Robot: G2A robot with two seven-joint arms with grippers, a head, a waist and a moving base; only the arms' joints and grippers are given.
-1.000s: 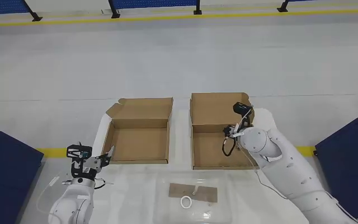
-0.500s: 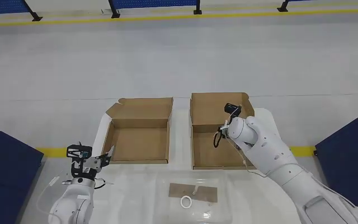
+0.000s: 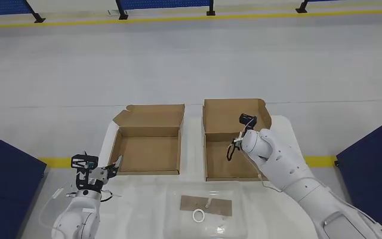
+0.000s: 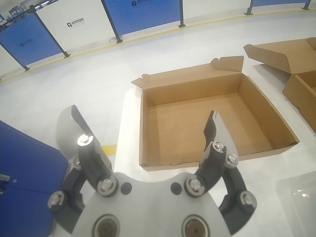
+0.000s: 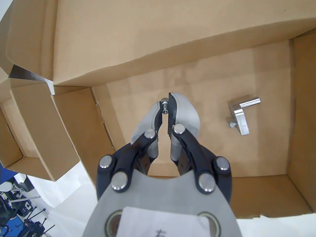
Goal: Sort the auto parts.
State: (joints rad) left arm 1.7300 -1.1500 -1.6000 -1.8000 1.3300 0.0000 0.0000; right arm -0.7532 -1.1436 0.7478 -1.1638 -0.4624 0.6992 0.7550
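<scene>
Pinching a small metal stud (image 5: 164, 105) at the very tips, my right claw (image 5: 165, 108) is clenched on it, jaws almost together. Stud's head pokes out just past the pads. Claw hangs over the floor of the right box (image 5: 271, 149), toward the far wall and its raised flap. Below and off to one side of the claw lies a silver bracket (image 5: 240, 117), flat on the cardboard, apart from my fingers and near a side wall.

Left claw (image 4: 143, 112): released, jaws spread wide, nothing between them. It sits well apart from the right one, at the near outer corner of the left box (image 4: 192, 85). That box lies just ahead of it, lid flap folded back on the far side.

Both boxes sit side by side on the white table (image 3: 192, 167). Between the two claws, nearer me than the boxes, lie a brown strip (image 3: 215, 205) and a white ring (image 3: 198, 215) at its near edge.
</scene>
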